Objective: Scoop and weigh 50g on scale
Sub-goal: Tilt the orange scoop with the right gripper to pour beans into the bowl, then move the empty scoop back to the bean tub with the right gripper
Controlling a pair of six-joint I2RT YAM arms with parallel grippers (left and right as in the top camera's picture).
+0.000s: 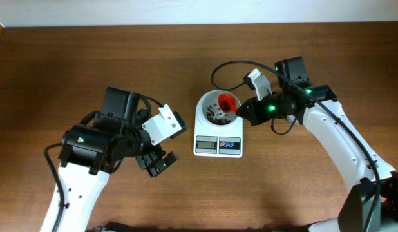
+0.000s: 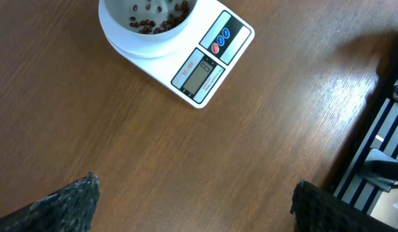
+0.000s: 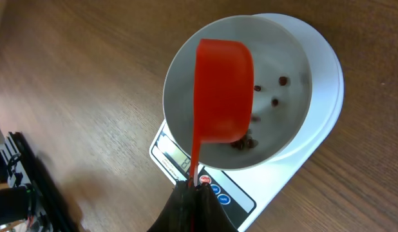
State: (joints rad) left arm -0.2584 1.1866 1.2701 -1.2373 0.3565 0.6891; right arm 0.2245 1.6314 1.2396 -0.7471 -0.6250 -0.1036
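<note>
On the wood table [image 1: 70, 64], the scale [image 1: 217, 138] runs far-to-near, display [image 1: 205, 145] at the near end. Right gripper [image 3: 194, 193] pinches a scoop [image 3: 223, 90]; left gripper [image 1: 158, 161] gapes wide.

The scale [image 1: 217, 132] sits mid-table [image 1: 186, 58], with the bowl [image 1: 210, 109] on its back half and the display [image 1: 205, 145] and buttons [image 1: 230, 145] along the front edge. Beans [image 3: 244, 143] lie in the bowl. The scoop [image 1: 227, 102] hangs over the bowl's right side, handle running into the right gripper [image 1: 243, 111] beside the scale. The left gripper [image 1: 158, 162] hovers apart to the scale's left.
</note>
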